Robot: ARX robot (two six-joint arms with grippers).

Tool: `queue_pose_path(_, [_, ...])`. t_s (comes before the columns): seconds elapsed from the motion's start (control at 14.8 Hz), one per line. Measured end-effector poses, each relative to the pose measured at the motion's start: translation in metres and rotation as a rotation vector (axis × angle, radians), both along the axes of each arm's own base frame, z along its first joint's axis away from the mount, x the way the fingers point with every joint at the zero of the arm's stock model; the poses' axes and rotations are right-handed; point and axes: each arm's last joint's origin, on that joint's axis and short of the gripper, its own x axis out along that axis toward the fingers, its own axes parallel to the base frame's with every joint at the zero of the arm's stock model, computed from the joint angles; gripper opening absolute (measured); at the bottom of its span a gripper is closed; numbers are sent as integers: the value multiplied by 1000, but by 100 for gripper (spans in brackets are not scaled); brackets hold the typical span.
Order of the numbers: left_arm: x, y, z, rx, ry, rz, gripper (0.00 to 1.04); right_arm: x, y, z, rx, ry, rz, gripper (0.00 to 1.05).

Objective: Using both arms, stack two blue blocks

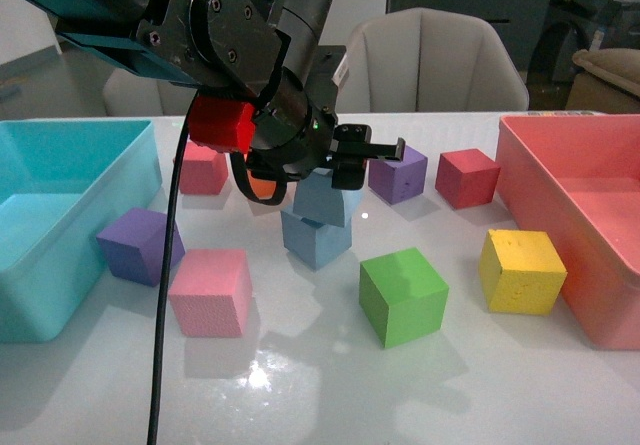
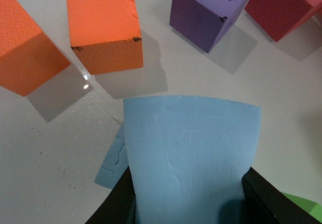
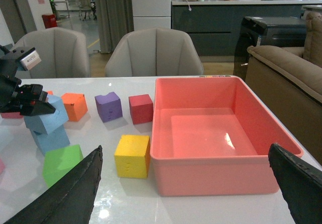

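Containers: teal bin (image 1: 60, 215) at the table's left edge, its inside only partly in view, so I cannot tell its contents. The pink bin (image 3: 201, 128) on the right shows a bare floor with a glare spot. Surface: glossy white table (image 1: 330, 385) with loose foam cubes. Near cubes are a purple cube (image 1: 140, 245) beside the teal bin, a pink cube (image 1: 210, 290), a green cube (image 1: 402, 295) and a yellow cube (image 1: 520, 270) close to the pink bin. Further back sit a second purple cube (image 1: 397, 175), a dark red cube (image 1: 467, 178) and an orange cube (image 2: 103, 27). Room: grey upholstered chairs (image 1: 430, 60) behind the table and a brown sofa (image 3: 292, 68) off to the right. Left arm (image 1: 230, 25), with teal housing and a red part, reaches in from the upper left and angles down over mid-table. The left gripper (image 1: 340, 175) has its jaws clamped on the upper blue block (image 1: 322, 203). That block sits tilted on the lower blue block (image 1: 315, 240), twisted off square, and a corner of the lower one shows beneath it in the left wrist view. The right gripper (image 3: 185, 153) is held back over the table facing the pink bin, jaws wide apart and gripping nothing.
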Motion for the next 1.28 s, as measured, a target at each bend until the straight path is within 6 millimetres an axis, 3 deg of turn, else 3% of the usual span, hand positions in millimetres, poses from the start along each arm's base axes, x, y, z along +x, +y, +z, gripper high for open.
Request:
queue_pose_path(0.47, [4, 4, -6, -9, 9, 22, 41, 0, 0, 0, 0, 0, 0, 98])
queue_pose_path(0.81, [5, 8, -8, -28, -13, 29, 100, 0, 0, 0, 0, 0, 0, 98])
queue_pose_path(0.88, [4, 8, -5, -42, -32, 23, 98, 0, 0, 0, 0, 0, 0, 98])
queue_pose_path(1.15, [-1, 7, 44, -118, -172, 18, 98, 0, 0, 0, 0, 0, 0, 98])
queue_pose_path(1.28, [-20, 5, 78, -162, -282, -7, 98, 0, 0, 0, 0, 0, 0, 98])
